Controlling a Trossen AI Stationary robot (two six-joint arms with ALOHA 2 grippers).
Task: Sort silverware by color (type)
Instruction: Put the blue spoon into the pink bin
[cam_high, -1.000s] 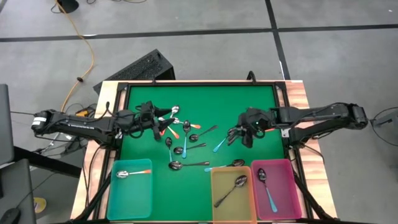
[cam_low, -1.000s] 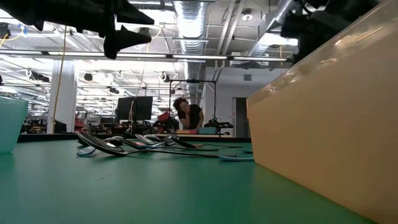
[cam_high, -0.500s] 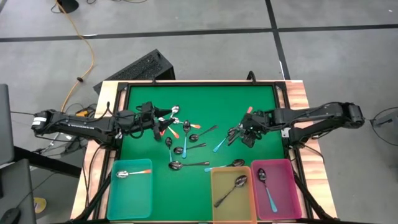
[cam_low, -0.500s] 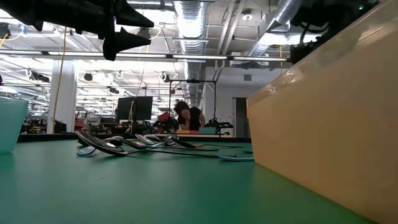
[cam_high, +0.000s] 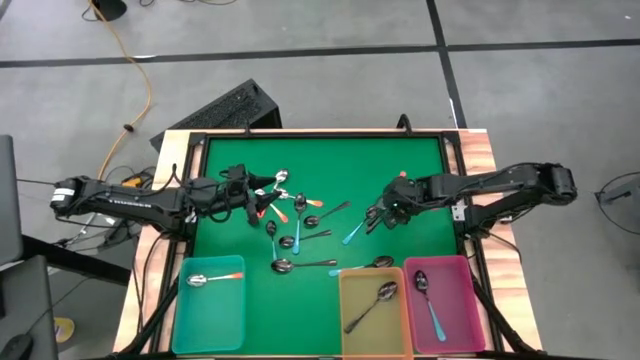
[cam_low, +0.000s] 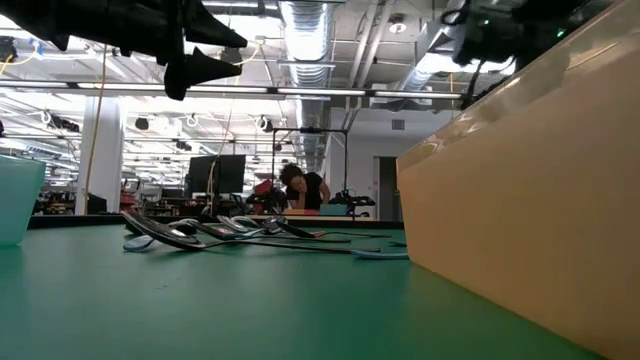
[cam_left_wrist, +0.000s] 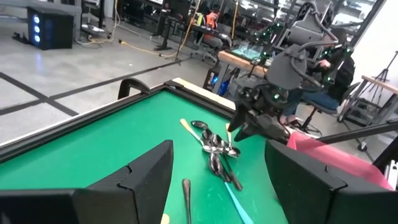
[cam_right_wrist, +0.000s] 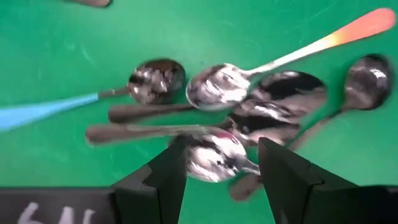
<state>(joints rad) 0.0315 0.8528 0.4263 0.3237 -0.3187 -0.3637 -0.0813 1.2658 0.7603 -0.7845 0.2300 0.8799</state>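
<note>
Right wrist view puts my right end effector (cam_right_wrist: 217, 171), fingers spread and holding nothing, directly over a tangle of spoons (cam_right_wrist: 249, 118) at about 3 o'clock on the green worktop (cam_high: 340, 165); the orange-handled spoon (cam_right_wrist: 292, 53) runs roughly crosswise to my fingers. My left end effector (cam_high: 243, 195), also spread and empty, hovers at 9 o'clock. High view gives one spoon in the teal bin (cam_high: 210, 300), one in the yellow bin (cam_high: 372, 310), one in the pink bin (cam_high: 450, 305); the loose ones overlap too much to count.
</note>
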